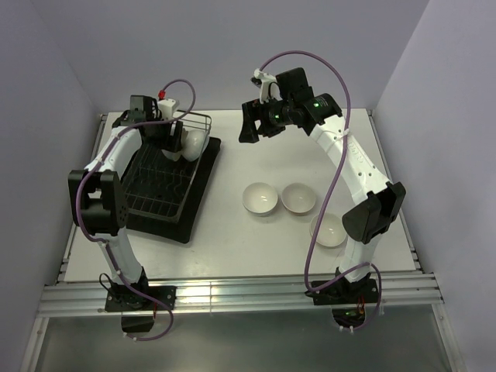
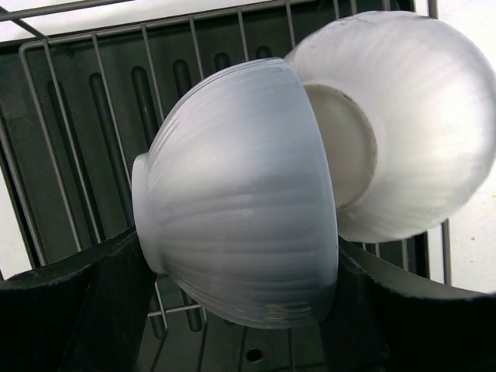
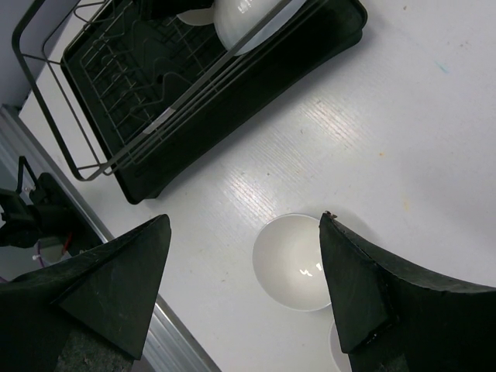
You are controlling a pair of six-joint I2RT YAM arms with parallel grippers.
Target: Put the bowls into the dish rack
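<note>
The dish rack (image 1: 155, 203), a dark wire basket on a black tray, stands at the left. My left gripper (image 1: 169, 138) is inside its far right corner, opening around a white ribbed bowl (image 2: 240, 194) on edge between both fingers. A second bowl (image 2: 411, 116) leans on edge just behind it. Both show as a white mass (image 1: 191, 140) in the top view. Three bowls lie upright on the table: (image 1: 260, 198), (image 1: 297, 198), (image 1: 328, 229). My right gripper (image 1: 260, 124) is open and empty, high above the table, over one bowl (image 3: 291, 263).
The rack's wires (image 2: 77, 116) and black tray floor lie behind the ribbed bowl. In the right wrist view the rack (image 3: 132, 116) is at the upper left with a bowl in it (image 3: 248, 19). The table's metal front rail (image 1: 232, 298) runs along the near edge.
</note>
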